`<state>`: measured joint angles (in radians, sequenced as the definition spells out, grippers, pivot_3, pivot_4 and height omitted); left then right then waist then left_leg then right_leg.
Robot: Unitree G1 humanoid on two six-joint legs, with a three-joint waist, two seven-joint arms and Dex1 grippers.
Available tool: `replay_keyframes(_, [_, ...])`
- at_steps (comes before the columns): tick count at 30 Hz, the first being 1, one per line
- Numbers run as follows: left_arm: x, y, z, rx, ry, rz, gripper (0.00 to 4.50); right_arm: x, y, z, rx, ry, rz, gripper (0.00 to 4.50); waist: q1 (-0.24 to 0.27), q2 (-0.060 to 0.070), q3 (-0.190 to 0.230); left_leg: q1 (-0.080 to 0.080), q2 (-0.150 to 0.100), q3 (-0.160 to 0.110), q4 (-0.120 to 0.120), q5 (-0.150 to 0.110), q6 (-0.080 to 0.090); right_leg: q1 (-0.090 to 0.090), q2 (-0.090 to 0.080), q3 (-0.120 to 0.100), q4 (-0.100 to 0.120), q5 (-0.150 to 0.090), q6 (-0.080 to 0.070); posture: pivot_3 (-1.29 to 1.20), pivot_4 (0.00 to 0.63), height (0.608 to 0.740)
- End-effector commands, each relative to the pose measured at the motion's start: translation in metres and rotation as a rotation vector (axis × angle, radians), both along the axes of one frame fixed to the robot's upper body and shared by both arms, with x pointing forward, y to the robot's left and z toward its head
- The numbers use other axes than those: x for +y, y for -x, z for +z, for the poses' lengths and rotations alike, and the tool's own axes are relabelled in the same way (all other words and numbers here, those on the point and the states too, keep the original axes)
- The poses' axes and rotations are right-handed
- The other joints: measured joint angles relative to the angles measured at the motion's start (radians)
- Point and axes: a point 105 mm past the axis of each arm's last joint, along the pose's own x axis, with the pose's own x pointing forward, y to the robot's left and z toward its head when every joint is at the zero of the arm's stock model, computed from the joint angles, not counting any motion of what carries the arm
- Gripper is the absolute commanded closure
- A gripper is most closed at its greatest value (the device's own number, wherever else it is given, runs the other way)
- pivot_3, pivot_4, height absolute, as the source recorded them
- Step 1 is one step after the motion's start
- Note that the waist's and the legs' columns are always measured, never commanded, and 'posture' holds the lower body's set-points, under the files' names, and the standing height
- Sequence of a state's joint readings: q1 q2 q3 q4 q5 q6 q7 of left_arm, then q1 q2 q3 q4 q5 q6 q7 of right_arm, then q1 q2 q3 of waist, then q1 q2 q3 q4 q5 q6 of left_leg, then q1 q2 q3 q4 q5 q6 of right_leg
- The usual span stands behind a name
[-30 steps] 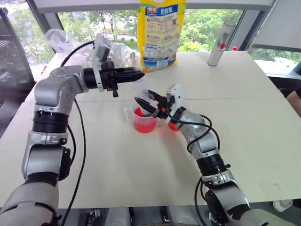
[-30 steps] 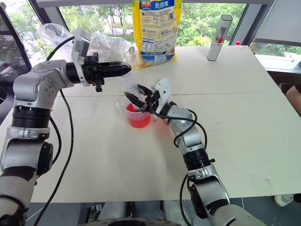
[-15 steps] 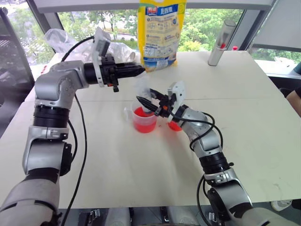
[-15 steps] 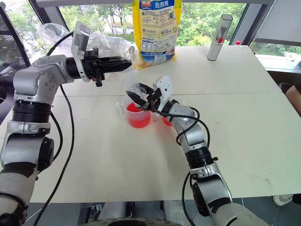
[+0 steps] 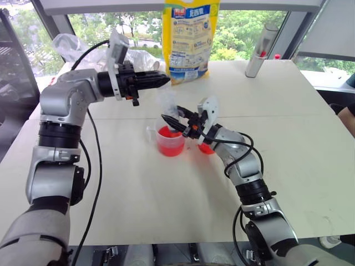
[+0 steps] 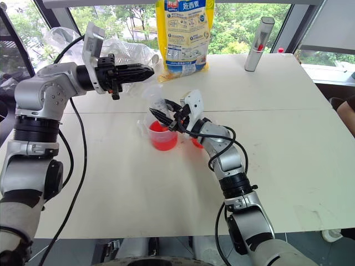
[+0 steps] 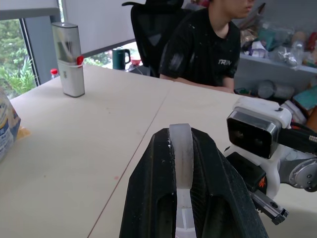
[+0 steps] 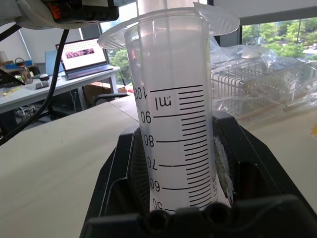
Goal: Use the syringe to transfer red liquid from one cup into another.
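Beaker point(image 5: 170, 143) holds red liquid point(image 5: 170, 145); right end effector point(image 5: 173, 120) grips syringe point(image 8: 178, 124), left end effector point(image 5: 161, 81) its plunger point(image 7: 182, 163).

This looks like an office. A big white table point(image 5: 310, 138) stands by tall windows point(image 5: 238, 30) with green trees outside. A person point(image 7: 208, 44) sits in a black office chair point(image 7: 153, 29), and a laptop point(image 8: 84, 59) sits on a desk.

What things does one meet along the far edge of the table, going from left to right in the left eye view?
Crumpled clear plastic bag → yellow bag → grey bottle
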<state>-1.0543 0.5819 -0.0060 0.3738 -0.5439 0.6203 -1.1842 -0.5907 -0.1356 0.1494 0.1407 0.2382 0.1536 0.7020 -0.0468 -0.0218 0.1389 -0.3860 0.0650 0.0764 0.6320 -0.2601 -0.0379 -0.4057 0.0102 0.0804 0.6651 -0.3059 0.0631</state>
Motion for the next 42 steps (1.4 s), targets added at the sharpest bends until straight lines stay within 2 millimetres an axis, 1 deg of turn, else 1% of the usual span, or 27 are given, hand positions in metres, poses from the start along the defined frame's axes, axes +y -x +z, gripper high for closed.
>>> replay_keyframes(1, [0.020, 0.006, 0.054, -0.218, 0.054, 0.090, 4.44, 0.017, 0.016, -0.019, 0.030, 0.078, 0.109, 3.10, 0.000, 0.000, 0.000, 0.000, 0.000, 0.000, 0.000, 0.000, 0.000, 0.000, 0.000, 0.000, 0.000, 0.000, 0.000, 0.00, 0.150, 0.740])
replay_keyframes(9, [0.017, 0.008, 0.045, -0.209, 0.033, 0.077, 4.44, 0.015, 0.013, -0.003, -0.004, 0.036, 0.092, 3.10, -0.001, 0.000, 0.000, 0.000, 0.000, 0.000, 0.000, 0.000, 0.000, 0.000, 0.000, 0.000, 0.000, 0.000, 0.000, 0.00, 0.150, 0.740])
replay_keyframes(11, [0.017, 0.009, 0.043, -0.202, 0.030, 0.076, 3.58, 0.014, 0.012, 0.003, -0.021, 0.020, 0.084, 3.10, -0.002, 0.000, 0.000, 0.000, 0.000, 0.000, 0.000, 0.000, 0.000, 0.000, 0.000, 0.000, 0.000, 0.000, 0.000, 0.00, 0.150, 0.740])
replay_keyframes(12, [0.017, 0.009, 0.042, -0.196, 0.033, 0.075, 3.26, 0.014, 0.012, 0.005, -0.027, 0.014, 0.081, 3.10, -0.004, 0.000, 0.000, 0.000, 0.000, 0.000, 0.000, 0.000, 0.000, 0.000, 0.000, 0.000, 0.000, 0.000, 0.000, 0.00, 0.150, 0.740])
replay_keyframes(18, [0.017, 0.010, 0.039, -0.196, 0.029, 0.084, 0.24, 0.008, 0.007, 0.018, -0.067, -0.013, 0.046, 3.10, 0.000, 0.000, 0.000, 0.000, 0.000, 0.000, 0.000, 0.000, 0.000, 0.000, 0.000, 0.000, 0.000, 0.000, 0.000, 0.00, 0.150, 0.740])
replay_keyframes(19, [0.017, 0.010, 0.038, -0.199, 0.026, 0.087, 0.05, 0.008, 0.006, 0.019, -0.069, -0.015, 0.043, 3.10, 0.001, 0.000, 0.000, 0.000, 0.000, 0.000, 0.000, 0.000, 0.000, 0.000, 0.000, 0.000, 0.000, 0.000, 0.000, 0.00, 0.150, 0.740])
replay_keyframes(22, [0.019, 0.008, 0.037, -0.209, 0.017, 0.101, 0.05, 0.006, 0.005, 0.025, -0.083, -0.032, 0.032, 3.10, 0.000, 0.000, 0.000, 0.000, 0.000, 0.000, 0.000, 0.000, 0.000, 0.000, 0.000, 0.000, 0.000, 0.000, 0.000, 0.00, 0.150, 0.740])
replay_keyframes(26, [0.026, 0.008, 0.043, -0.225, 0.045, 0.133, 0.05, 0.003, 0.002, 0.042, -0.115, -0.072, 0.011, 3.10, -0.001, 0.000, 0.000, 0.000, 0.000, 0.000, 0.000, 0.000, 0.000, -0.001, 0.000, 0.000, 0.000, 0.000, 0.000, 0.00, 0.150, 0.740])
replay_keyframes(28, [0.029, 0.007, 0.045, -0.230, 0.052, 0.146, 0.05, 0.002, 0.001, 0.046, -0.121, -0.083, 0.005, 3.10, -0.001, 0.000, 0.000, 0.000, 0.000, 0.000, 0.000, 0.000, 0.000, -0.001, 0.000, 0.000, 0.000, 0.000, 0.000, 0.00, 0.150, 0.740])
replay_keyframes(32, [0.049, 0.001, 0.049, -0.258, 0.057, 0.241, 0.05, -0.003, 0.002, 0.069, -0.144, -0.133, -0.005, 3.10, -0.001, 0.000, 0.000, 0.000, 0.001, 0.000, 0.000, 0.000, 0.000, -0.001, 0.000, 0.000, 0.000, 0.000, 0.000, 0.00, 0.150, 0.740])
replay_keyframes(33, [0.051, 0.001, 0.050, -0.256, 0.063, 0.249, 0.05, -0.004, 0.003, 0.072, -0.144, -0.139, -0.006, 3.10, 0.000, 0.000, 0.000, -0.001, 0.001, 0.000, 0.000, 0.000, 0.000, -0.001, -0.001, 0.000, 0.000, 0.000, 0.000, 0.00, 0.150, 0.740])
replay_keyframes(36, [0.058, -0.001, 0.046, -0.244, 0.060, 0.264, 0.05, -0.018, 0.004, 0.097, -0.153, -0.205, -0.036, 3.10, 0.002, 0.000, 0.000, -0.001, 0.001, 0.000, 0.000, 0.000, 0.000, -0.001, -0.002, 0.000, 0.000, 0.000, 0.000, 0.00, 0.150, 0.740])
replay_keyframes(38, [0.057, -0.001, 0.043, -0.238, 0.058, 0.258, 0.05, -0.026, 0.005, 0.107, -0.151, -0.233, -0.055, 3.10, 0.003, 0.000, 0.000, -0.001, 0.001, 0.000, 0.000, 0.000, 0.000, -0.001, -0.003, 0.000, 0.000, 0.000, 0.000, 0.00, 0.150, 0.740])
replay_keyframes(42, [0.042, -0.004, 0.036, -0.227, 0.062, 0.211, 0.05, -0.061, 0.009, 0.133, -0.173, -0.274, -0.139, 3.10, 0.009, 0.000, 0.000, -0.002, 0.001, 0.000, 0.000, 0.000, 0.000, -0.001, -0.004, -0.002, 0.000, 0.000, 0.000, 0.00, 0.150, 0.740])
